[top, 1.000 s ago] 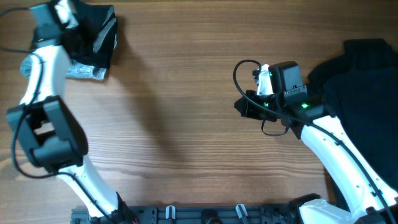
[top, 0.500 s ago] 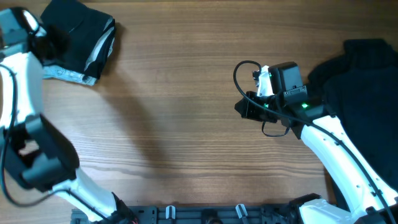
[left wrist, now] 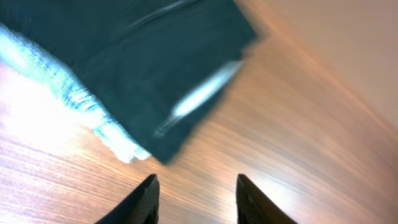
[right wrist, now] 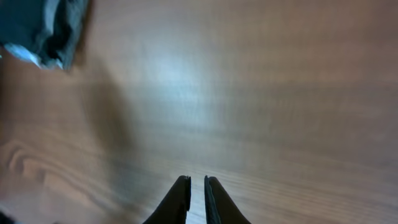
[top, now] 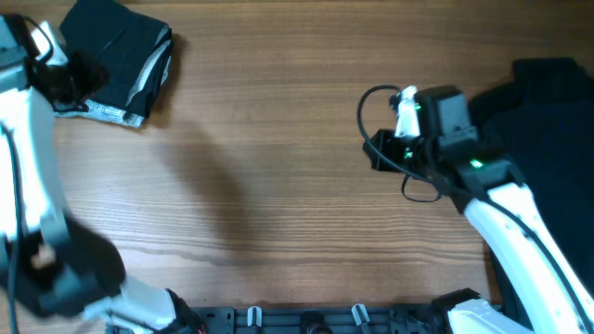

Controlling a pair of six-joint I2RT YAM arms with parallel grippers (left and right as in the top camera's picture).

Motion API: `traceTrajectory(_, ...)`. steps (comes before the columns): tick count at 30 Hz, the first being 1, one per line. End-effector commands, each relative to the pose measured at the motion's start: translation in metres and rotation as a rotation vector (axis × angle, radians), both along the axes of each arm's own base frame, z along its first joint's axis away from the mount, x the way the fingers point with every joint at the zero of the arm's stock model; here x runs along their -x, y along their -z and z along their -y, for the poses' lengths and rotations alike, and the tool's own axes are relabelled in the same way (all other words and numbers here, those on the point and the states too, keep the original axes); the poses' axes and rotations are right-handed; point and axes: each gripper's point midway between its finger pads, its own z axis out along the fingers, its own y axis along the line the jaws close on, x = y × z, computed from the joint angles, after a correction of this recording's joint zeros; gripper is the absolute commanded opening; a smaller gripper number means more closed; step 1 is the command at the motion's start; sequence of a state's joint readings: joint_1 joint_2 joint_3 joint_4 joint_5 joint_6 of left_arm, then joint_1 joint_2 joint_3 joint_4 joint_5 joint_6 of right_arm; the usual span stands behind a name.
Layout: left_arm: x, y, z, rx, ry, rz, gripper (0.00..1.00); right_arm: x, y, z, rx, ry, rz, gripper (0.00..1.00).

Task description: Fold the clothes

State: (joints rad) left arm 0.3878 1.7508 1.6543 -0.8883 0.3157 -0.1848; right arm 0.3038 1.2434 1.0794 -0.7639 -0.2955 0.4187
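A folded dark garment with a pale lining [top: 116, 63] lies at the table's far left; it also shows in the left wrist view [left wrist: 143, 68] and at the top left of the right wrist view [right wrist: 37, 28]. A pile of unfolded dark clothes [top: 548, 139] lies at the right edge. My left gripper [left wrist: 194, 186] is open and empty over bare wood, just off the folded garment; in the overhead view it sits at the far left [top: 58, 76]. My right gripper [right wrist: 197, 185] is shut and empty above bare wood, left of the pile [top: 379, 153].
The wooden table [top: 278, 186] stretches between the folded garment and the pile. A black rail with clips [top: 306, 320] runs along the front edge. A black cable [top: 376, 102] loops off the right wrist.
The left arm has pulled back left off the folded garment, which has shifted and turned slightly. The right arm has shifted a little to the right, toward the pile.
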Motion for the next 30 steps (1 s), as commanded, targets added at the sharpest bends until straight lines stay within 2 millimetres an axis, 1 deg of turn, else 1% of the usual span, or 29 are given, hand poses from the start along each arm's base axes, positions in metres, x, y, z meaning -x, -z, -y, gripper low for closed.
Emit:
traceTrajectory(1,0.053,-0.101,0.091,-0.123,0.33,0.2,0.51,-0.007,-0.086,0.022,0.076,0.029,0.311,0.15)
traceTrajectory(2,0.084,-0.123,0.127,-0.163,0.422,0.232,0.69,0.002,-0.117,0.028,0.089,0.017,0.42,0.2)
traceTrajectory(3,0.104,-0.133,0.146,-0.197,0.463,0.241,0.86,0.009,-0.133,0.033,0.102,0.015,0.482,0.25)
traceTrajectory(4,0.121,-0.138,0.161,-0.224,0.5,0.239,1.0,0.018,-0.145,0.038,0.12,0.008,0.536,0.33)
traceTrajectory(5,0.135,-0.139,0.171,-0.238,0.53,0.233,1.0,0.025,-0.153,0.043,0.134,0.009,0.572,0.44)
traceTrajectory(6,0.152,-0.139,0.182,-0.257,0.572,0.218,1.0,0.036,-0.163,0.049,0.153,0.009,0.619,0.63)
traceTrajectory(7,0.167,-0.134,0.184,-0.274,0.558,0.174,1.0,0.046,-0.171,0.055,0.162,0.023,0.652,0.99)
traceTrajectory(8,0.177,-0.129,0.182,-0.287,0.532,0.131,1.0,0.052,-0.176,0.06,0.165,0.038,0.671,1.0)
traceTrajectory(10,0.188,-0.12,0.18,-0.298,0.534,0.069,1.0,0.057,-0.181,0.063,0.163,0.047,0.692,1.0)
traceTrajectory(12,0.188,-0.115,0.18,-0.296,0.537,0.047,1.0,0.057,-0.181,0.063,0.163,0.047,0.693,1.0)
traceTrajectory(16,0.188,-0.115,0.181,-0.296,0.538,0.045,1.0,0.058,-0.179,0.063,0.165,0.046,0.681,1.0)
traceTrajectory(19,0.188,-0.115,0.18,-0.296,0.538,0.045,1.0,0.062,-0.168,0.063,0.138,0.064,0.615,1.0)
traceTrajectory(20,0.188,-0.115,0.18,-0.296,0.538,0.045,1.0,0.065,-0.159,0.068,0.152,0.089,0.574,1.0)
traceTrajectory(22,0.188,-0.115,0.18,-0.296,0.538,0.045,1.0,0.064,-0.153,0.082,0.21,0.146,0.553,1.0)
traceTrajectory(23,0.188,-0.115,0.181,-0.296,0.538,0.045,1.0,0.063,-0.158,0.106,0.295,0.254,0.579,1.0)
traceTrajectory(26,0.188,-0.115,0.18,-0.296,0.538,0.045,1.0,0.059,-0.161,0.122,0.36,0.327,0.602,1.0)
traceTrajectory(28,0.188,-0.115,0.18,-0.296,0.538,0.045,1.0,0.058,-0.162,0.115,0.37,0.25,0.676,1.0)
traceTrajectory(29,0.188,-0.115,0.18,-0.296,0.538,0.045,1.0,0.06,-0.16,0.11,0.358,0.209,0.713,1.0)
traceTrajectory(30,0.188,-0.115,0.18,-0.296,0.538,0.045,1.0,0.062,-0.153,0.107,0.36,0.162,0.752,1.0)
